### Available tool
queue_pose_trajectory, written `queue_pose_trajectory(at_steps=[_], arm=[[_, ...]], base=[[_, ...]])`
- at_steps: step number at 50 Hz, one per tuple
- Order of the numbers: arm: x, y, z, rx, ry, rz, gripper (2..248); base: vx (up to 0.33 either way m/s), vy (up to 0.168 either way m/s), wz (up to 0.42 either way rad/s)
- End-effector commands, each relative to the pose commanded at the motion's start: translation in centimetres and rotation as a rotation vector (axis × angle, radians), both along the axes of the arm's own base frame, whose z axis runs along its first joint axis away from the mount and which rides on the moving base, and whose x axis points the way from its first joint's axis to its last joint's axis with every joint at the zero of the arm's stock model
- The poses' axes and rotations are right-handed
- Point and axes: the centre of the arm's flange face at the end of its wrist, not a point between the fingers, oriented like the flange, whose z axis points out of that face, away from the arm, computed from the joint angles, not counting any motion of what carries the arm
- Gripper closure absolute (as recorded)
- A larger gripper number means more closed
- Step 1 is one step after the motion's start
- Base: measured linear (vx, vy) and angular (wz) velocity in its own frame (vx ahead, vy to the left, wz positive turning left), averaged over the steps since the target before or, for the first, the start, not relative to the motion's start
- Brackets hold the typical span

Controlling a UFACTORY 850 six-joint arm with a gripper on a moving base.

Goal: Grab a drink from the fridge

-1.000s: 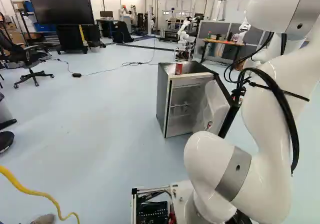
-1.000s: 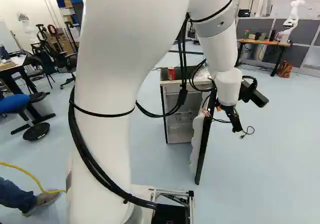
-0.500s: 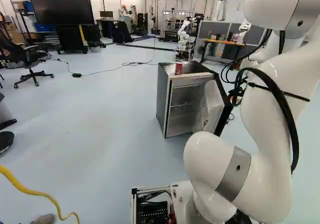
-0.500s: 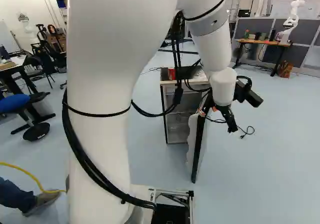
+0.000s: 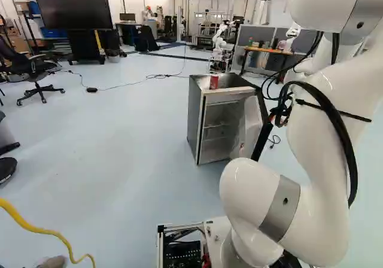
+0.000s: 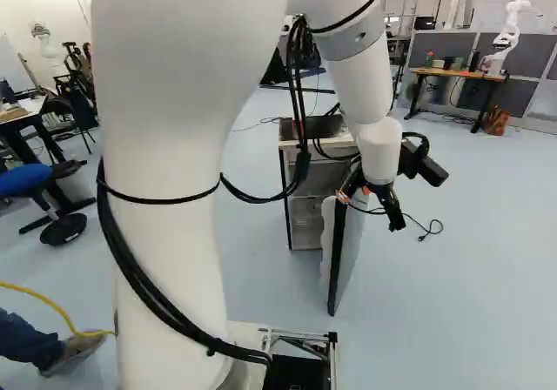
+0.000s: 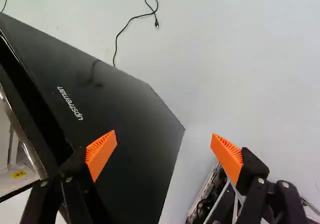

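Red can sits on mini-fridge, 1 o'clock in L base view. Door open, done; gripper fingers wide apart, nothing betw. Grab's left; can't ID drink inside.

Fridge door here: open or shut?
Open: the door stands out at an angle from the cabinet, and the interior shows in the left base view.

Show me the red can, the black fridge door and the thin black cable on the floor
Red can [image 5: 213, 82]: left base view, its side.
Black fridge door [image 7: 145, 154]: wrist view, outer face.
Thin black cable [image 7: 157, 24]: wrist view, plug end.
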Motion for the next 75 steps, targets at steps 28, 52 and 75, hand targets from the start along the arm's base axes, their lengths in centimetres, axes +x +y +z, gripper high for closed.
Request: queue_pose_trajectory(at_steps=[28, 52, 75], arm=[[-0.4, 2.5, 0.0, 0.009, 0.008, 0.029, 3], [-0.7, 4.9, 0.1, 0.015, 0.015, 0.059, 3], [-1.1, 7.3, 0.1, 0.021, 0.022, 0.093, 3]], base=[[0.000, 0.000, 0.000], [0.000, 0.000, 0.000], [0.000, 0.000, 0.000]])
